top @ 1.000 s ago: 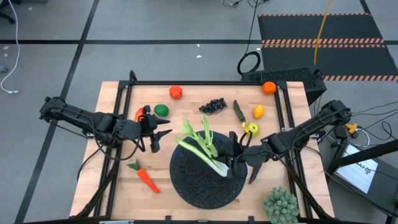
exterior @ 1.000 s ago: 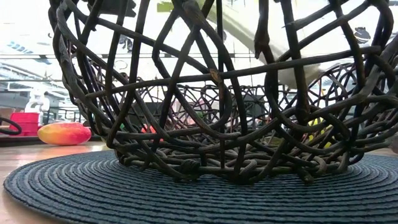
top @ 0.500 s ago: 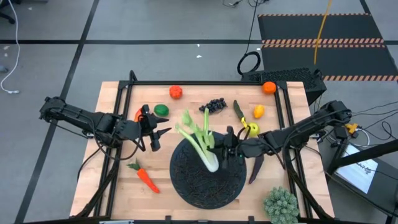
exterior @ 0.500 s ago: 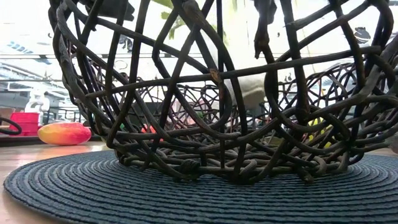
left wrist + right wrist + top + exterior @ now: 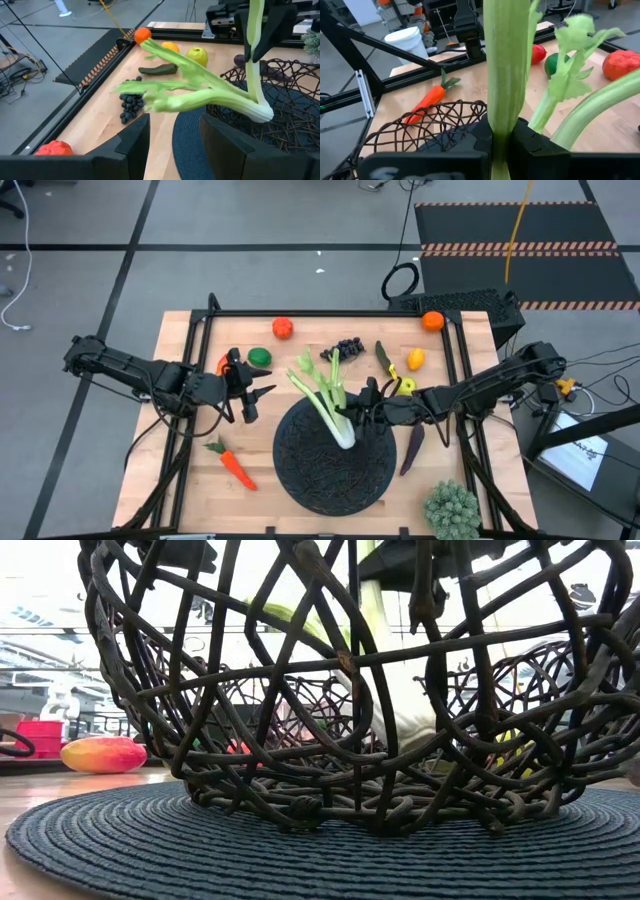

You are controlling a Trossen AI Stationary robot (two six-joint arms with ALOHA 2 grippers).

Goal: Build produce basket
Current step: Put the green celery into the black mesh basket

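Observation:
The leek (image 5: 326, 395) has a white base and splayed green stalks. It stands steeply tilted over the far part of the black woven basket (image 5: 335, 470). Its base (image 5: 400, 705) is down inside the basket wall, and its leafy ends point toward the far edge. My right gripper (image 5: 363, 408) is at the basket's far right rim, shut on one stalk. My left gripper (image 5: 260, 393) hovers open left of the basket, beside the red pepper (image 5: 222, 364) and lime (image 5: 260, 357). Its fingers (image 5: 135, 145) frame the leek from afar. My right gripper pinches one green stalk of the leek (image 5: 506, 100) between its two fingers (image 5: 482, 135), which lie across the stalk. It comes in roughly level from the table's right. The leek hangs base down in the basket; whether the base touches the weave, I cannot tell.
Left of the basket lies a carrot (image 5: 232, 462). A tomato (image 5: 283, 328), grapes (image 5: 343, 348), pickle (image 5: 384, 358), orange (image 5: 432, 321) and two yellow fruits (image 5: 410, 370) lie toward the far edge. The eggplant (image 5: 411, 448) and spiky clump (image 5: 451, 510) lie near right.
My right gripper has shifted a little toward the table's far edge and turned, still shut on the stalk. The leek has swung from lying slantwise across the basket to steeply upright. Its leafy end turned toward the far edge and its white base dropped inside the basket.

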